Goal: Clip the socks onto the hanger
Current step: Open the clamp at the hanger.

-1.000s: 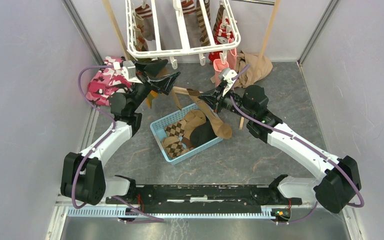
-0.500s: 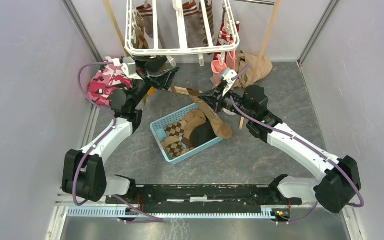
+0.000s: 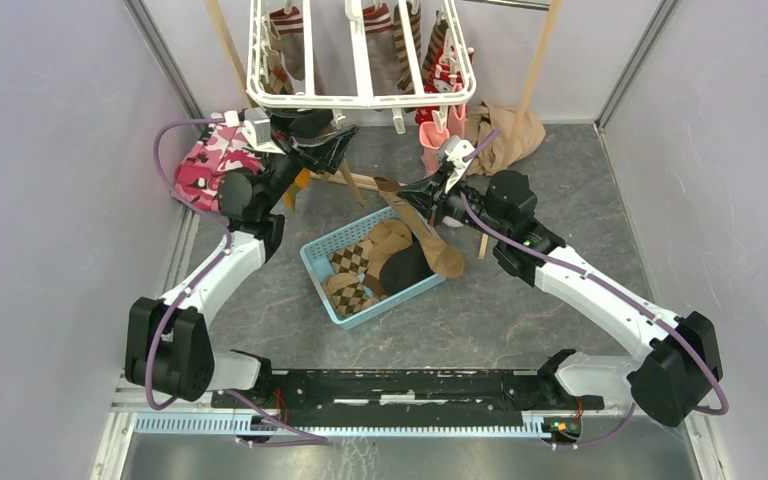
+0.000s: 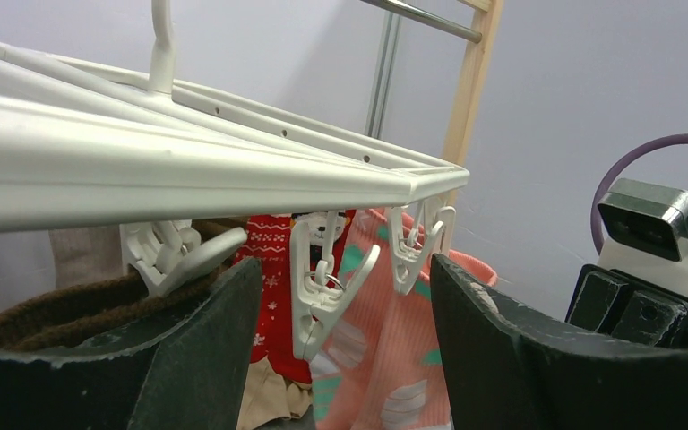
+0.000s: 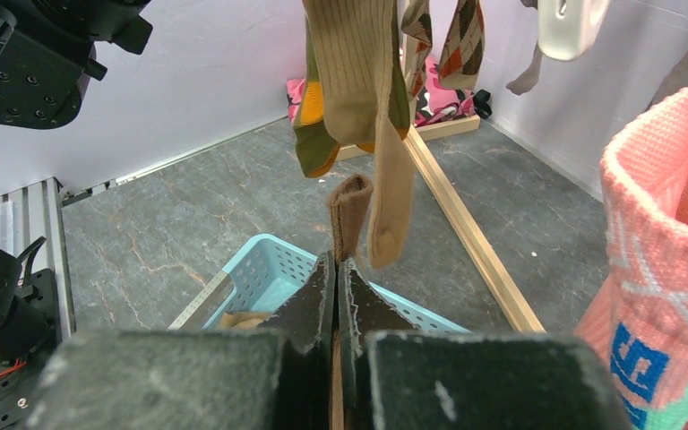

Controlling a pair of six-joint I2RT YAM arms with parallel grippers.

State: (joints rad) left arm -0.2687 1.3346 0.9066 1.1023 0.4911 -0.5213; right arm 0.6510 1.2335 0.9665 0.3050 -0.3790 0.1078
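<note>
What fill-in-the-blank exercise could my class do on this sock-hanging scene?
1. The right claw is ____ on a brown sock.
2. The left claw is ____, with nothing between its fingers.
3. The basket on the floor is light ____.
4. A pink sock hangs below the white hanger, beside a patterned sock coloured ____.

Missing words: shut, open, blue, red.
</note>
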